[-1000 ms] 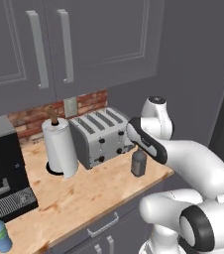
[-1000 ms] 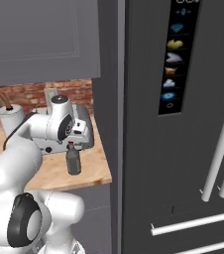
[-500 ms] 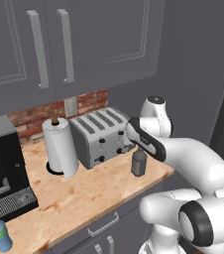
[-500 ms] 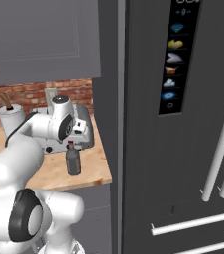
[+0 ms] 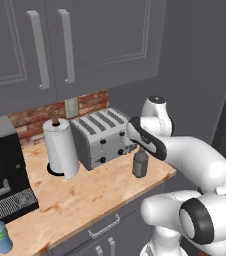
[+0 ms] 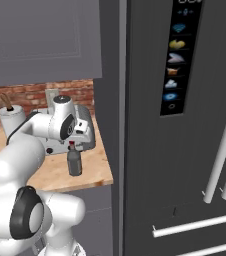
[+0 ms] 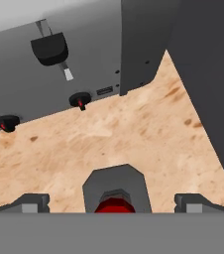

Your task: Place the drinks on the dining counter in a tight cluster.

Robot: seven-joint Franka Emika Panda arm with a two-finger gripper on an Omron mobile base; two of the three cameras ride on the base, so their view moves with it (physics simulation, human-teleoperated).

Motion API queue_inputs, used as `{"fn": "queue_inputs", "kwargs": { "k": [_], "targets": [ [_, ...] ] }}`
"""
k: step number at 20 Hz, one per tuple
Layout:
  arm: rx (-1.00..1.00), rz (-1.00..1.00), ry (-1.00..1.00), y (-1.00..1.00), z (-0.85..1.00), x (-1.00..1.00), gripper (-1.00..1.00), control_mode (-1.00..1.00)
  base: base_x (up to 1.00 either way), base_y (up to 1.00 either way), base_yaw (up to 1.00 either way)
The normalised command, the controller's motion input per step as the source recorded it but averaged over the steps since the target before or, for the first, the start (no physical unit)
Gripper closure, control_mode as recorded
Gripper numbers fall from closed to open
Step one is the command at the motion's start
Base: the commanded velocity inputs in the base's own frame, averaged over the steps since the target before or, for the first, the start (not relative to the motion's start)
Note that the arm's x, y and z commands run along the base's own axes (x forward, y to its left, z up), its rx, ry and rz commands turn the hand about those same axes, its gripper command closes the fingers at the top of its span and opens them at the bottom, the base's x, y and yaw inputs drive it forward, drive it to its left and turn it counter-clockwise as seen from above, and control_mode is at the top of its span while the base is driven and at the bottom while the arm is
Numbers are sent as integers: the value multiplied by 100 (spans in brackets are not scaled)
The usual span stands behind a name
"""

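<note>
Beside the toaster [image 5: 101, 139], the spread, empty tool [image 7: 112, 201] straddles the red-capped bottle [image 6: 74, 160]; the left base view adds a blue bottle [image 5: 0, 236].

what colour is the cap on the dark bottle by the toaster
Red. The cap of the dark grey-brown bottle shows best in the hand view.

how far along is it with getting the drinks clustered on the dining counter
Nothing looks placed yet. In hand: the open hand hangs right over the red-capped dark bottle beside the toaster, not gripping it. The blue bottle stands near the coffee machine. Left: grasping, carrying, and clustering them all.
</note>
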Motion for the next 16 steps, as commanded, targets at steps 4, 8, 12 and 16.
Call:
{"fn": "queue_inputs", "kwargs": {
  "k": [4, 8, 12, 16],
  "targets": [
    [0, 0, 0, 0, -1, 4, -100, -100, 0, 0, 0],
    [0, 0, 0, 0, -8, 0, -100, -100, 0, 0, 0],
    [0, 0, 0, 0, -2, 0, -100, -100, 0, 0, 0],
    [0, 0, 0, 0, 0, 0, -100, -100, 0, 0, 0]
  ]
}}
